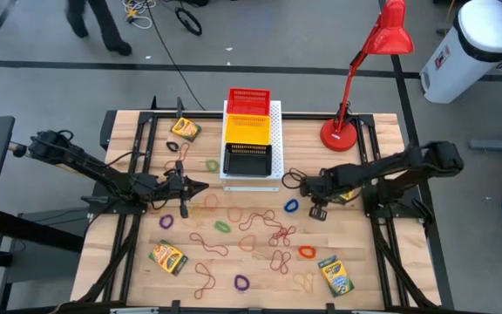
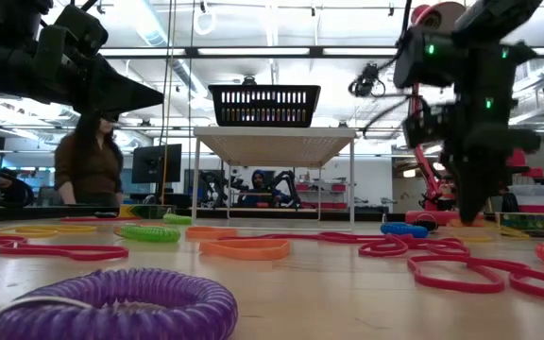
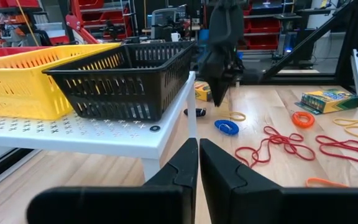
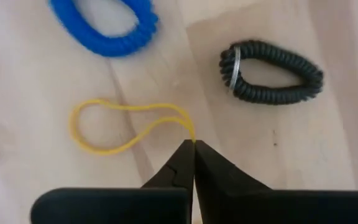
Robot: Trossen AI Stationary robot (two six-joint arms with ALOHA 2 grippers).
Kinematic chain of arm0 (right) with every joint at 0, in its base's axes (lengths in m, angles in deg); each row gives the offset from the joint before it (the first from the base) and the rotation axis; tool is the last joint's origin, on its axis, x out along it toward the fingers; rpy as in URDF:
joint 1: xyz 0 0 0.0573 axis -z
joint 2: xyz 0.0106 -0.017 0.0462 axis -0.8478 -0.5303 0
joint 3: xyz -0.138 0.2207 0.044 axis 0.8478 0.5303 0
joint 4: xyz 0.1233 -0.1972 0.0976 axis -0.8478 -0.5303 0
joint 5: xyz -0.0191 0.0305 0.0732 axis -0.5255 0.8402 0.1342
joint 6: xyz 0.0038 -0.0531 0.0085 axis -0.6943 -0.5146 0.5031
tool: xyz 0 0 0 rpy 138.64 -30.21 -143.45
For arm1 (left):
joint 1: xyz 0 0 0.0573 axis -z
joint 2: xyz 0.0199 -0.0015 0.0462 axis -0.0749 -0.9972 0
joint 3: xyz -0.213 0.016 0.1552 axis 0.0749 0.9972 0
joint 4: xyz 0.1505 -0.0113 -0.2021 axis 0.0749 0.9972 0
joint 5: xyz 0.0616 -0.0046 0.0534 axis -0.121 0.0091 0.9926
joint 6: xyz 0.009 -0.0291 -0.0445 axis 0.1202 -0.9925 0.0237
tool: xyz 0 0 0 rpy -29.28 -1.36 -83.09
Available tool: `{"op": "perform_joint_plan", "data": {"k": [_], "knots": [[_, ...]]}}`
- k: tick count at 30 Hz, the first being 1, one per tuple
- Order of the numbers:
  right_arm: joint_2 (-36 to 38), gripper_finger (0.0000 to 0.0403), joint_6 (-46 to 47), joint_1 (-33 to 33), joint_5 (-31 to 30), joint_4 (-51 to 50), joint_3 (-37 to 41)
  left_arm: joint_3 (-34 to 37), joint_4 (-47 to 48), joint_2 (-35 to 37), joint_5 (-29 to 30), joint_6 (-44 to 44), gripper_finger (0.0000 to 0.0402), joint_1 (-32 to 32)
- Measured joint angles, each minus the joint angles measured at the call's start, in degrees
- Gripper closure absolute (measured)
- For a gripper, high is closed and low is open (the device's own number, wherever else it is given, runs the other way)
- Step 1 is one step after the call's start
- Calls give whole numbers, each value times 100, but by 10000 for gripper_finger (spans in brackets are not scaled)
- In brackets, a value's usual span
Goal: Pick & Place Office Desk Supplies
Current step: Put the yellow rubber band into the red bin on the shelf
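Your work surface is a light wooden slatted table [image 1: 382, 131]. At twelve o'clock stands a white perforated board [image 1: 274, 113] on legs; at one o'clock sits the round base of a red desk lamp [image 1: 339, 135]. Small yellow-and-green crayon boxes lie at eleven o'clock [image 1: 184, 129], seven o'clock [image 1: 168, 257] and five o'clock [image 1: 336, 276]. Thin reddish-brown rubber bands [image 1: 260, 228] sprawl across the centre toward six o'clock. You will find a blue coiled elastic loop [image 1: 291, 207] just right of centre, a purple one [image 1: 241, 283] at six o'clock and an orange one [image 1: 307, 252] at five o'clock.
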Motion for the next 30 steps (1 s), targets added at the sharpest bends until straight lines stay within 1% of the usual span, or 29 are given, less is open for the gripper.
{"op": "perform_joint_plan", "data": {"k": [5,7,11,16,21,25,27,30], "knots": [[590,398,239,-167,-27,-723,-389,0,-2,0,-1,0,377,0],[830,399,370,-322,-164,-1050,-597,0,-2,0,-1,0,377,0],[1151,400,663,-590,-728,-1661,-1192,0,0,0,0,0,377,0],[1231,400,848,-666,-1518,-2232,-2104,0,0,-2,-1,0,377,-2],[1137,400,493,-372,-2367,-2187,-2896,0,-1,0,-1,0,377,-2],[917,401,45,88,-2943,-1932,-3410,-2,0,0,-1,0,377,-2],[735,401,-160,373,-3081,-1726,-3687,0,-2,-2,1,0,377,-2],[365,401,-608,805,-3087,-1357,-4134,-1,-1,-2,-1,0,377,-2]]}}
